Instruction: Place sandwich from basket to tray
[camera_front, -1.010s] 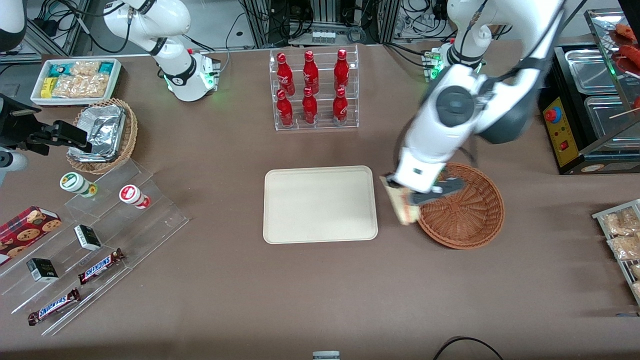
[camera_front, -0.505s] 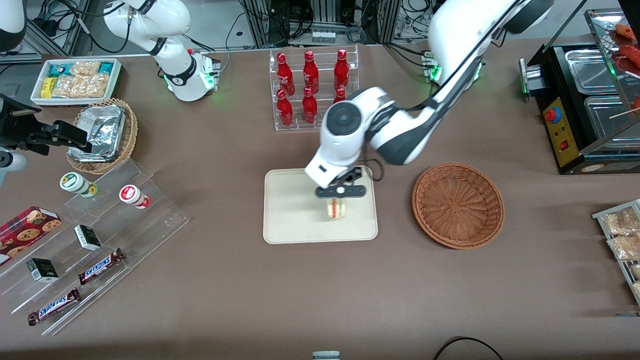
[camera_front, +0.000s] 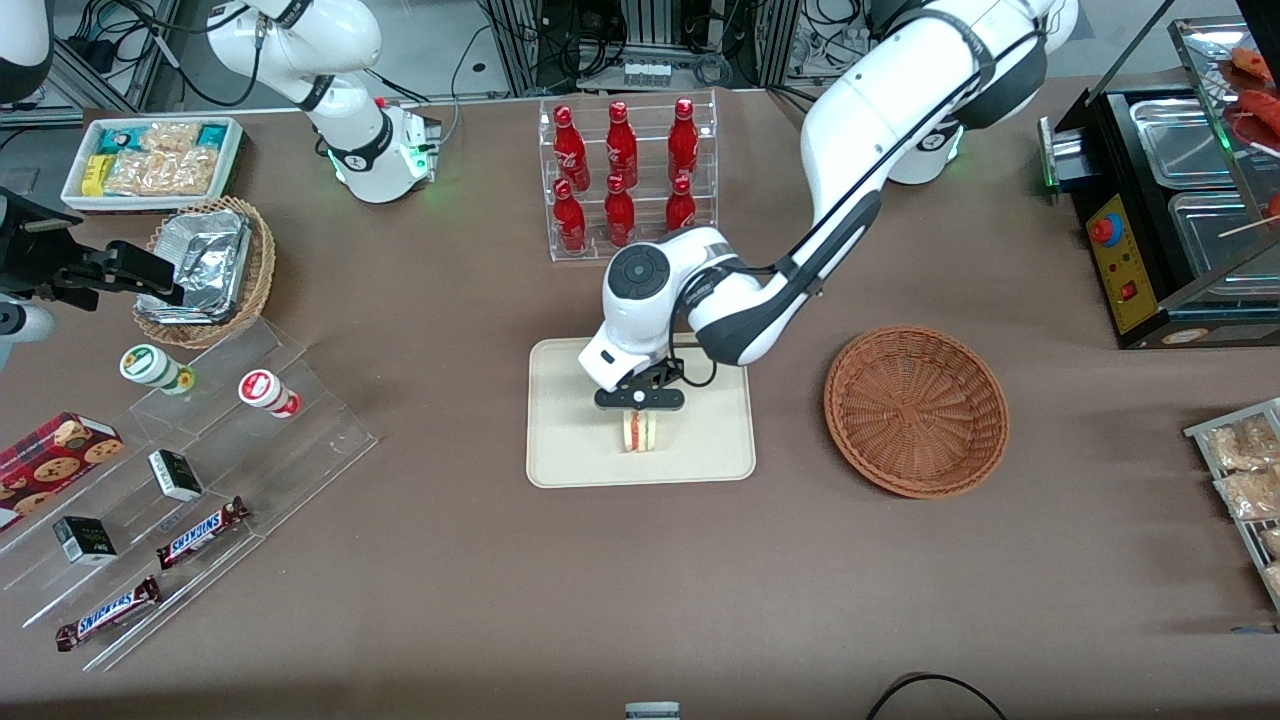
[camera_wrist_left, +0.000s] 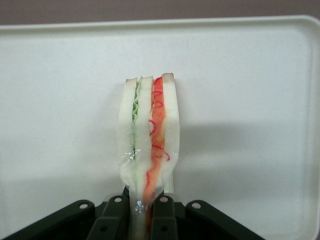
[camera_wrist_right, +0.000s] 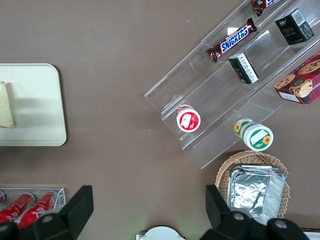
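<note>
Sandwich (camera_front: 640, 430) edge-up over tray (camera_front: 570, 450)

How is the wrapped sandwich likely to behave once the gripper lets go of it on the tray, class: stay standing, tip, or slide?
The sandwich stands on a narrow edge over the tray, pinched by the gripper, but it will probably stay standing. Its soft bread looks squashable, and its clear wrap may be a little slippery.

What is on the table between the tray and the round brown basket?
Nothing: the front view shows only bare brown tablecloth between the tray and the basket. The hand holds the sandwich over the tray.
</note>
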